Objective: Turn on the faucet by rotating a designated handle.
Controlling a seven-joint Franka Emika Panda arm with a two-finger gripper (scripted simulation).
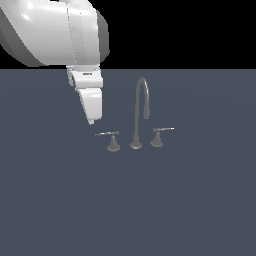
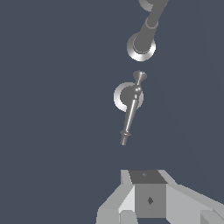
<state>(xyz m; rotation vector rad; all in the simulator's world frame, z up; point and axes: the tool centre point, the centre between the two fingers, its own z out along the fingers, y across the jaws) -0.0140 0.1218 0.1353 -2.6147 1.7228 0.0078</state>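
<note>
gripper [image 1: 90, 119] is hanging beside the gooseneck spout [image 1: 140, 107], near handle [image 1: 107, 134] to push it | can't tell if fingers are spread

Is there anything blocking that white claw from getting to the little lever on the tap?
Nothing visible does. The gripper hangs just above the outer tip of the handle on the exterior view's left, with only bare surface showing between them in the wrist view. The spout and the other handle stand further off, beyond it.

Glossy white rounded arm [image 1: 55, 32] casing (grey shading), pale tapered jaws
</note>
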